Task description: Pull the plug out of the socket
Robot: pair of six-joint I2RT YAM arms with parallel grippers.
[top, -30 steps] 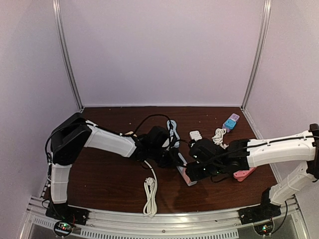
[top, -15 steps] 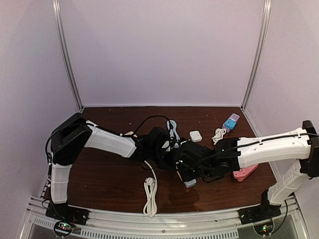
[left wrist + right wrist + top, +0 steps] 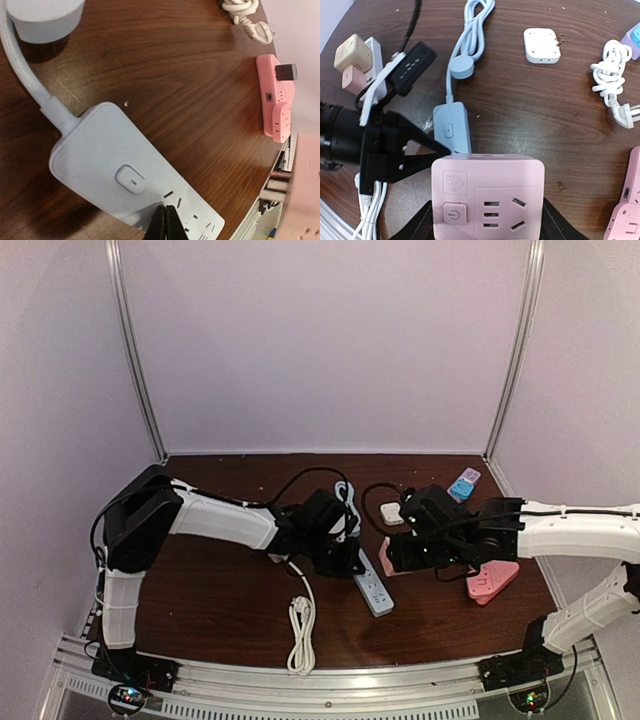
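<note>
Pink cube adapter [image 3: 487, 197]: just pulled off pale grey power strip [image 3: 372, 590]; right gripper [image 3: 487, 220] clamps it.
Left gripper [image 3: 165, 220]: closed, pinning strip.

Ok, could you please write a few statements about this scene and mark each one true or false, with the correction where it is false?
1. The right pincer grips a pink cube socket. True.
2. The left pincer is wide open. False: it is shut, its tips resting on the grey power strip.
3. A white cable bundle lies on the table, touched by neither pincer. True.
4. The white adapter lies on top of the grey power strip. False: it lies on bare wood, apart from the strip.
</note>
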